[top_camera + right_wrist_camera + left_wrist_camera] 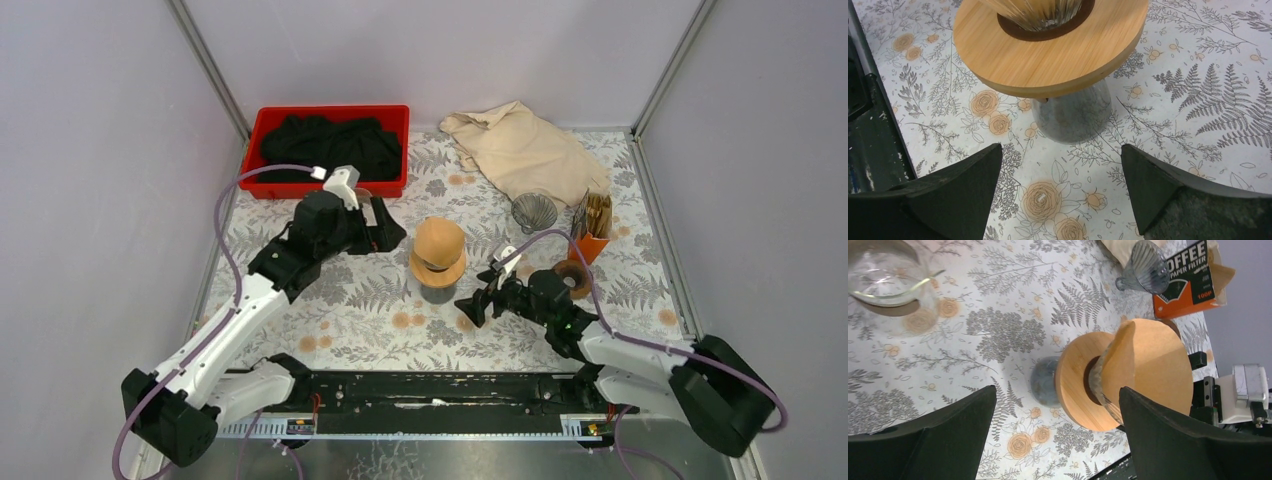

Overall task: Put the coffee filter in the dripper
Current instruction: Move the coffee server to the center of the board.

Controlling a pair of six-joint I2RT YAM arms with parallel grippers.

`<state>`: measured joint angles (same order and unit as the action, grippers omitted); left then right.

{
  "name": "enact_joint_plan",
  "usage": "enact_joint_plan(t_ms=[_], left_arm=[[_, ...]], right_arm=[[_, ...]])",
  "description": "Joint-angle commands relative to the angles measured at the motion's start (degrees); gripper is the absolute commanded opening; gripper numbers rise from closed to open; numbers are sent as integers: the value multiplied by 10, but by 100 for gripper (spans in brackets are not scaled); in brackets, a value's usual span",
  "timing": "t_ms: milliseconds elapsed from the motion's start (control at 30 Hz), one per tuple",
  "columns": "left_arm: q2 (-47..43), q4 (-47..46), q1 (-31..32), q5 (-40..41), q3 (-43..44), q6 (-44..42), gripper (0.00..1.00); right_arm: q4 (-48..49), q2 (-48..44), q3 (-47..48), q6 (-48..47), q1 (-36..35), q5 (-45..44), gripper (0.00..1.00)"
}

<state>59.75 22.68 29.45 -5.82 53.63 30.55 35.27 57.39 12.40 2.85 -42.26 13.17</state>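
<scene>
The filter rests in the dripper, away from the surface's edges. Both jaws are apart and empty, so they should probably retreat without nudging it.

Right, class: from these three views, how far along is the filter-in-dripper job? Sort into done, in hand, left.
Done: the coffee filter sits inside the dripper. In hand: nothing; the left pincer and right pincer are both open and empty. Left: probably just backing the arms away.
</scene>
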Motion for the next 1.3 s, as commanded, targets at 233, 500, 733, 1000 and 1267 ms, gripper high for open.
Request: enact_joint_plan(t_ms=[233, 500, 733, 1000, 1267], left_arm=[[-74, -23, -77, 31, -46, 11, 100], [-107, -10, -102, 59, -64, 5, 100], [-111, -9, -115, 60, -73, 2, 100], [-107, -10, -139, 64, -81, 6, 100], [-73, -19, -180, 34, -84, 23, 100]], right_arm=[[419, 226, -15, 33, -6, -3, 94], [569, 361, 1, 54, -16, -57, 85], [623, 448, 38, 38, -17, -111, 73], [623, 509, 114, 2, -17, -169, 69], [622, 540, 162, -16, -16, -192, 70]])
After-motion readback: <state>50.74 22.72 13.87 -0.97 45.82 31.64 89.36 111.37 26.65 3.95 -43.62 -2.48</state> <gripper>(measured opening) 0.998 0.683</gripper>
